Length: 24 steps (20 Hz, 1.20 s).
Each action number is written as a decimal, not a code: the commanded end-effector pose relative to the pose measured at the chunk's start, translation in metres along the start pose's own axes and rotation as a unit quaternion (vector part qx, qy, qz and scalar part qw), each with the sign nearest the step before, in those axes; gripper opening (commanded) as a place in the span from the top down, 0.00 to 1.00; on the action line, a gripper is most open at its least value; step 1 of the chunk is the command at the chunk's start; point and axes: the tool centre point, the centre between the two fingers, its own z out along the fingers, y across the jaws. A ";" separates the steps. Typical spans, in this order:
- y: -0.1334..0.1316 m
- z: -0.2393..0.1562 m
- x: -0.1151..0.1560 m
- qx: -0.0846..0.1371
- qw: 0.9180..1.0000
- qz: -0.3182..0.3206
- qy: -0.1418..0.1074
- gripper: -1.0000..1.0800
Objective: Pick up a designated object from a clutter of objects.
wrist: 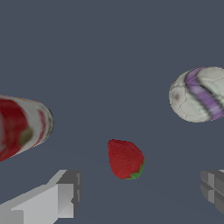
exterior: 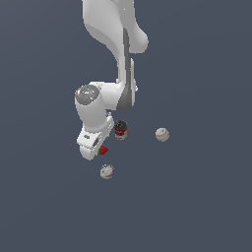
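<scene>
While the exterior view gives us the whole layout, most of the tool (exterior: 98, 149) is buried behind the arm's white wrist housing, but from there we still catch most of the strawberry (exterior: 103, 150) poking out beside it. It sits on the dark counter (exterior: 197, 206), between the can (exterior: 120, 129) and the nearer ball (exterior: 107, 172). The other ball (exterior: 162, 134) lies well apart, toward the exterior view's right.

The wrist view is way more useful. We see the strawberry (wrist: 125, 159) whole, lying on its side with a bit of green leaf at one end. The tool (wrist: 142, 192) stands wide open: one finger (wrist: 57, 197) and the other finger (wrist: 213, 189) flank the berry with clear gaps on both sides, neither touching it. Both fingers are cut off by the frame edge, so we only get their tips.

The can (wrist: 22, 127) is cropped too, and its red label looks smeared, so we can't read anything on it. The ball (wrist: 199, 94) with purple streaks runs off the edge as well. We can't make out the second ball in this view at all.
</scene>
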 end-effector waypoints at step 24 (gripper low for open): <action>-0.003 0.053 -0.013 0.000 0.998 -0.058 0.001 0.04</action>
